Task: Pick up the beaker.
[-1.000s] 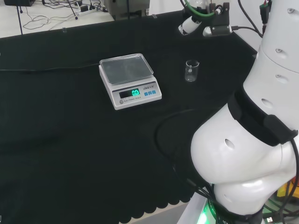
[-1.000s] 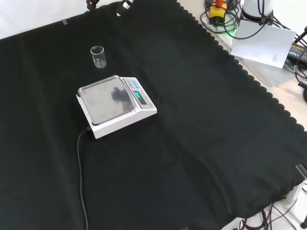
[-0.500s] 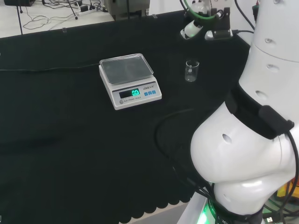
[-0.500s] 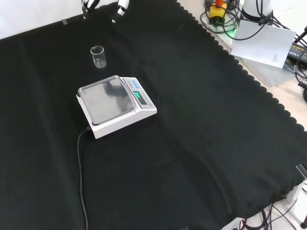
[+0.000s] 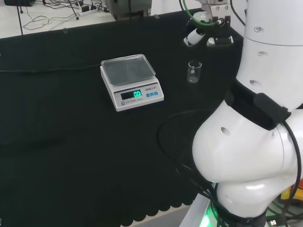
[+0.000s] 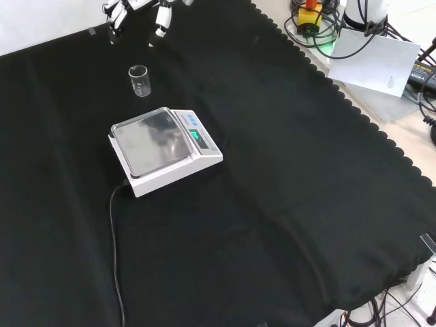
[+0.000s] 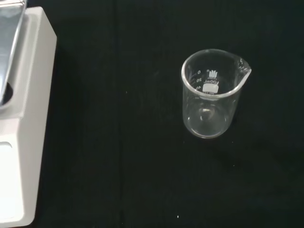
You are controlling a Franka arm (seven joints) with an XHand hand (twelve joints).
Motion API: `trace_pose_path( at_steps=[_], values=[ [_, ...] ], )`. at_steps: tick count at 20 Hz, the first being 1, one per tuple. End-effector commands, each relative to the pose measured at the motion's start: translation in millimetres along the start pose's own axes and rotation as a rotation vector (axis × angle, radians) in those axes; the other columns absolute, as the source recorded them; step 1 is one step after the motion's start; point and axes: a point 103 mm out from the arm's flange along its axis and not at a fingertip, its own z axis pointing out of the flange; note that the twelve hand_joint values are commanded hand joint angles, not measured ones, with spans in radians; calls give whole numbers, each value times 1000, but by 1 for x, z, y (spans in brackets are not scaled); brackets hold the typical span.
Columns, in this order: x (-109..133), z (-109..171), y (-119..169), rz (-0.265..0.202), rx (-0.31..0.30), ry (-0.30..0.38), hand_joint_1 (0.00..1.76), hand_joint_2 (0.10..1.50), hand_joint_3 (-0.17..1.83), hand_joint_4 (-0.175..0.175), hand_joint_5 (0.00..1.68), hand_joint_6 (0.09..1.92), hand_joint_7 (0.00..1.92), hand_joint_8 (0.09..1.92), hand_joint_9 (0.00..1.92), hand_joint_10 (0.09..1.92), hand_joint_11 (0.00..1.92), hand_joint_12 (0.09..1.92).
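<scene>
A small empty clear glass beaker (image 5: 194, 72) stands upright on the black cloth, to the right of the scale in the head view. In the front view the beaker (image 6: 139, 80) stands just beyond the scale's far corner. The wrist view looks down on the beaker (image 7: 211, 99), spout and printed marks showing. The black and white hand (image 5: 204, 36) hovers above and just beyond the beaker, apart from it. At the front view's top edge the hand (image 6: 136, 8) has its fingers (image 6: 112, 13) spread and pointing down, holding nothing.
A white digital scale (image 5: 131, 80) with a steel pan and lit display sits near the cloth's middle, also in the front view (image 6: 163, 146) and the wrist view (image 7: 23, 118). Its black cable (image 6: 114, 238) trails toward the front view's bottom. The arm's white links (image 5: 255, 142) stand at the head view's right.
The hand has come down toward the beaker and shows more at the front view's top. The arm's upper links have swung left in the head view. Beaker and scale have not moved.
</scene>
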Motion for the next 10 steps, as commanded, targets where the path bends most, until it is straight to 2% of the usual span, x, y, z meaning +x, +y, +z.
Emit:
trace_pose_path(
  at_steps=[1,5,10],
  values=[
    [-1,17,16,-9,-4,12,682,811,484,-43,492,158,300,762,380,867,0,1467],
    [-4,27,22,-5,-16,7,687,812,488,-43,498,169,300,764,381,869,0,1468],
    [-15,43,27,15,6,20,692,808,499,-45,492,209,302,770,390,869,3,1472]
  ],
)
